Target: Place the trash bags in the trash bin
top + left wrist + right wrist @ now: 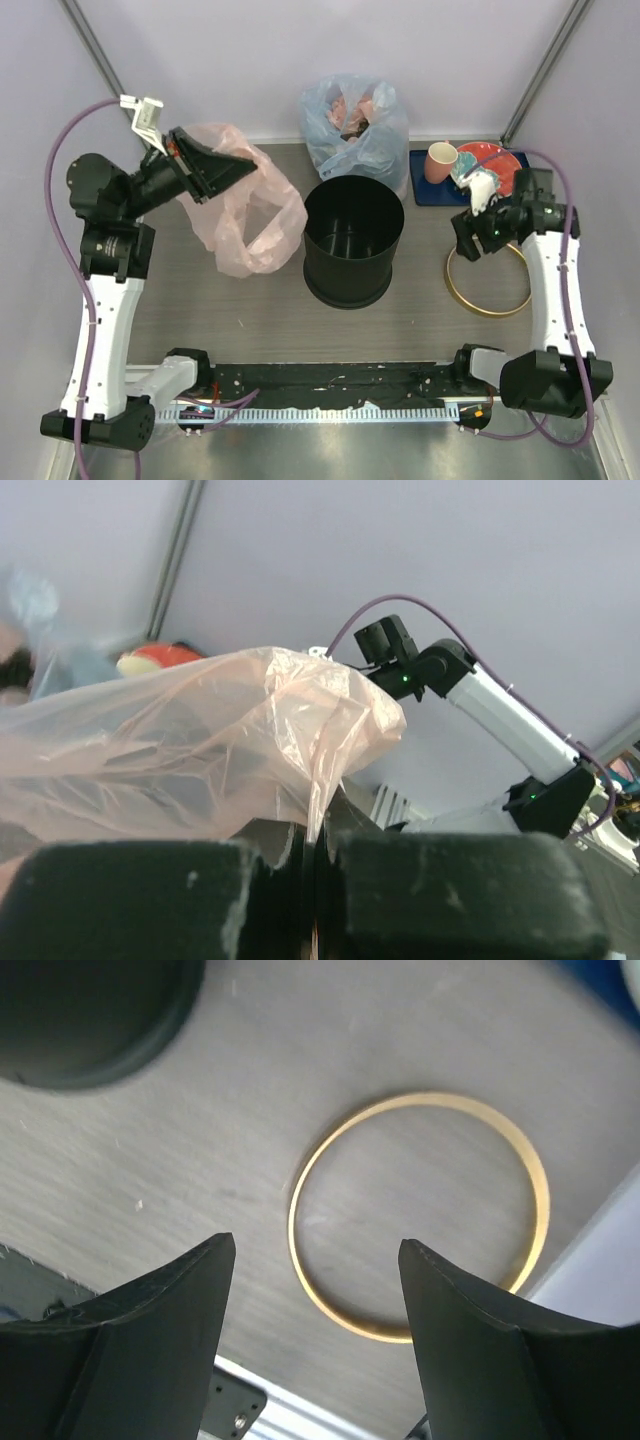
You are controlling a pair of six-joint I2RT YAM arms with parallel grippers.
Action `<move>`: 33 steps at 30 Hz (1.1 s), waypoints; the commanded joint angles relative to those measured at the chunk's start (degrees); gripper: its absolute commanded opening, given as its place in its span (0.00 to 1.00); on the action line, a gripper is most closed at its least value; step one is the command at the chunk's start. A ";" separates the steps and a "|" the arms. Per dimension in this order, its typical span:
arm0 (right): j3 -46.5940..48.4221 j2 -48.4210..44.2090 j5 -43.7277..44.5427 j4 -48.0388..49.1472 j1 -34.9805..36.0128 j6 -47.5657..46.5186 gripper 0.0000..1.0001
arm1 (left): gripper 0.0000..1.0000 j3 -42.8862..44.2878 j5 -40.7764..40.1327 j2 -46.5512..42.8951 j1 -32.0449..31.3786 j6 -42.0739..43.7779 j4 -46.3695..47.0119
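On the far left, the left gripper [222,170] is lifted up off the table [250,310]. Its two fingers are squeezed tight together on one edge of the pink bag [255,225]. In the left wrist view, the thin plastic runs right down into the crack between the fingers. The rest of the pink bag hangs down from there, and its low end is in the air above the table just left of the trash bin [350,285]. No part of it is over the bin's mouth or inside it.

In the middle, the trash bin stands upright and open. I can see only black inside it. Behind it sits a bluish bag [355,125] stuffed with reddish things.

On the right, the gold hoop [488,314] lies flat on the table, apart from the bin. The right gripper [478,232] hovers over the back part of the hoop. Its fingers are wide apart and nothing is between them. The right wrist view looks straight down at the hoop through that gap. Behind it is a blue tray [425,190] with a red plate [490,160] and a cup [440,160].

So the job looks only begun. The bag is picked up, and that is good. I think the bag has yet to go over the bin and down into it.
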 commanded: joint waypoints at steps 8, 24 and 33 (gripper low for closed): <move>35.76 3.79 -27.74 -11.51 0.15 11.52 0.74 | 0.00 17.82 5.00 13.26 -7.78 -27.84 40.23; 40.53 6.70 -27.23 4.40 -0.28 32.53 0.74 | 0.00 42.01 13.07 34.81 -35.40 -18.24 35.37; 34.57 3.28 -41.28 12.88 -0.64 40.32 0.75 | 0.00 17.59 17.30 26.56 -29.44 -26.69 54.01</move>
